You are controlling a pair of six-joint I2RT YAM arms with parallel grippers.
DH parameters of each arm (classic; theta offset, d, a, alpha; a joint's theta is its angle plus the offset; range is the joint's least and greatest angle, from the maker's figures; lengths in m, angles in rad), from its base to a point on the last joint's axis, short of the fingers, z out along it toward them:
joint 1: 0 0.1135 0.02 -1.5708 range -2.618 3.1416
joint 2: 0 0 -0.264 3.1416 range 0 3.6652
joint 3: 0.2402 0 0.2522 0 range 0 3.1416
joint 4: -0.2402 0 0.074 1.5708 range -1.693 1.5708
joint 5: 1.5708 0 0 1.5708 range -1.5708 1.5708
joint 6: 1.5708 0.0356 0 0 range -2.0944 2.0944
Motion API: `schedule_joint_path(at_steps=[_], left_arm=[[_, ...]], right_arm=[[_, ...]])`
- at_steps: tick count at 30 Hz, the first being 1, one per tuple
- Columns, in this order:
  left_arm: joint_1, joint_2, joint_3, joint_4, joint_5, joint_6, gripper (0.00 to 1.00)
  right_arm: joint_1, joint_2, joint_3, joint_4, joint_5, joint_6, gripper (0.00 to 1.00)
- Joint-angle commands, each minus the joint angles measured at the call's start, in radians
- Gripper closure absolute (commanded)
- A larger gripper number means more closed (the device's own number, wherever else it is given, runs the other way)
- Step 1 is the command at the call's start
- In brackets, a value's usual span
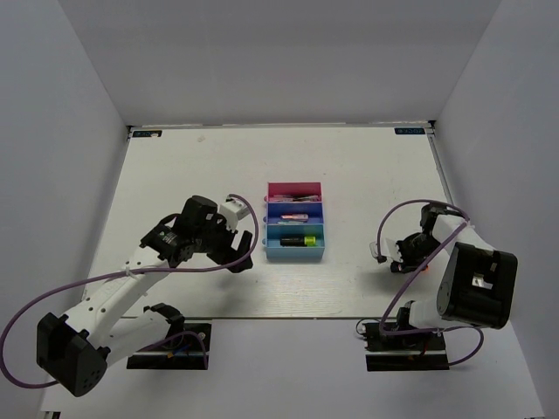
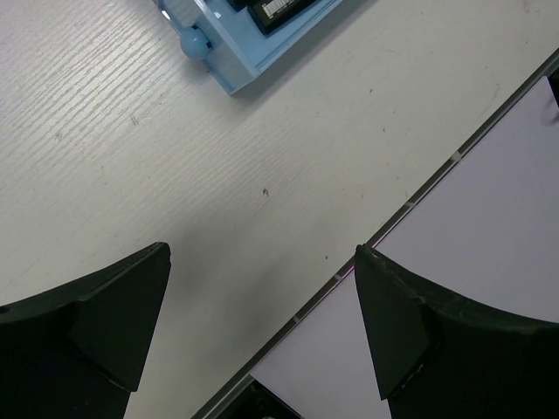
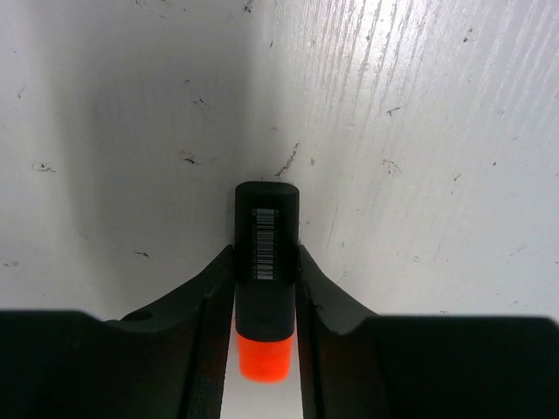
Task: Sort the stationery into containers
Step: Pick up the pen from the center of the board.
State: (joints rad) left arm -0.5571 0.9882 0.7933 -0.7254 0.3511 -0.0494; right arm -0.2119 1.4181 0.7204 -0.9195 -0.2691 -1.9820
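Your right gripper (image 3: 265, 257) is closed snugly on both sides of a black highlighter (image 3: 266, 205), its orange cap (image 3: 264, 358) pointing back toward the wrist, over the white table (image 3: 419, 131). Your left gripper (image 2: 262, 253) stands wide apart, holding nothing. The light blue tray (image 2: 229, 70) sits ahead of it, off to the right.

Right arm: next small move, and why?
Probably lift straight up: the right gripper is closed on both sides of the orange-capped highlighter, which seems to lie on the table, well right of the trays.
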Motion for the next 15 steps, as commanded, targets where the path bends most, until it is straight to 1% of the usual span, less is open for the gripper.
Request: schedule_joint_path(at_steps=[1,2,5,6,9,12,13,15], left_arm=[[0.006,-0.006,-0.005,0.017,0.012,-0.001,0.04],[0.008,-0.008,-0.006,0.015,0.009,0.0,0.04],[0.011,-0.008,-0.009,0.015,0.006,0.0,0.04],[0.013,-0.006,-0.008,0.021,0.012,-0.001,0.04],[0.02,-0.008,-0.012,0.027,0.025,-0.007,0.04],[0.026,-0.01,-0.014,0.037,0.031,-0.013,0.04],[0.028,-0.006,-0.016,0.04,0.032,-0.013,0.04],[0.028,-0.006,-0.02,0.044,0.034,-0.013,0.04]], right_arm=[[-0.001,0.029,-0.088,0.065,0.011,-0.591,0.93],[0.003,0.021,-0.09,0.054,-0.001,-0.574,1.0],[0.009,-0.002,-0.076,0.03,-0.047,-0.525,1.0],[0.022,-0.016,-0.061,0.01,-0.086,-0.47,1.0],[0.051,-0.034,-0.035,-0.028,-0.139,-0.396,1.0],[0.066,-0.045,0.022,-0.054,-0.191,-0.325,1.0],[0.086,-0.041,0.046,-0.065,-0.22,-0.258,1.0],[0.106,-0.03,0.095,-0.071,-0.26,-0.226,1.0]])
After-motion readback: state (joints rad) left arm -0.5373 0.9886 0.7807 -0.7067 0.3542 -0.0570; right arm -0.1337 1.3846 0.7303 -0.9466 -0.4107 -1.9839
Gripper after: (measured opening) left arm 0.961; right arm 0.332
